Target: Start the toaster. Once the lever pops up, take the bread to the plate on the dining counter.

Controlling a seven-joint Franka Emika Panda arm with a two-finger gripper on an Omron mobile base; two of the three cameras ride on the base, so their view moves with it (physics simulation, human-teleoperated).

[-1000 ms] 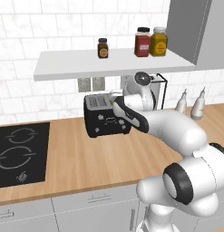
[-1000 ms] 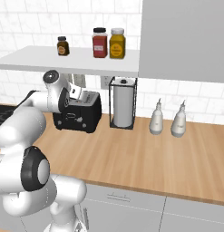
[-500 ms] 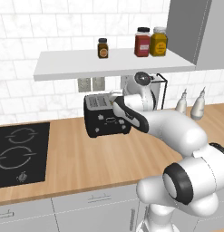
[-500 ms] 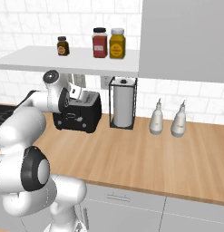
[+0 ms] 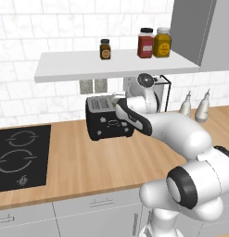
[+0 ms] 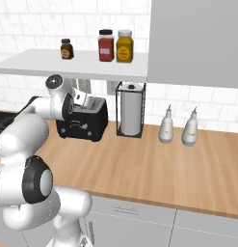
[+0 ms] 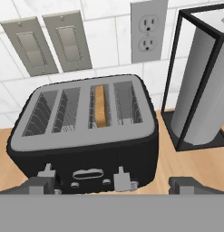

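Fingertips of the dark two-finger gripper (image 7: 111,183) stood spread as wide as they go at the near edge of the hand view, holding nothing, poised just in front of and above the black boxy toaster with silver-rimmed slots (image 7: 86,136). On the toaster's near face two small pale levers (image 7: 124,180) stuck out, one toward each end, with an oval button and small knobs between them; neither was being touched. Down inside one middle slot sat the tan slice of bread (image 7: 100,107), its top edge below the rim. From the base cameras the toaster (image 5: 109,121) rested on the light wood worktop (image 5: 88,162) against the tiled wall, the white arm bent over it.

Judging by this, the task was under way: the lever apparently had already been pressed, and the pop-up, the lifting of the bread and the trip to the plate all remained.

Just beyond stood a black wire-framed paper towel holder (image 7: 199,86), and behind it the wall outlet (image 7: 148,31).
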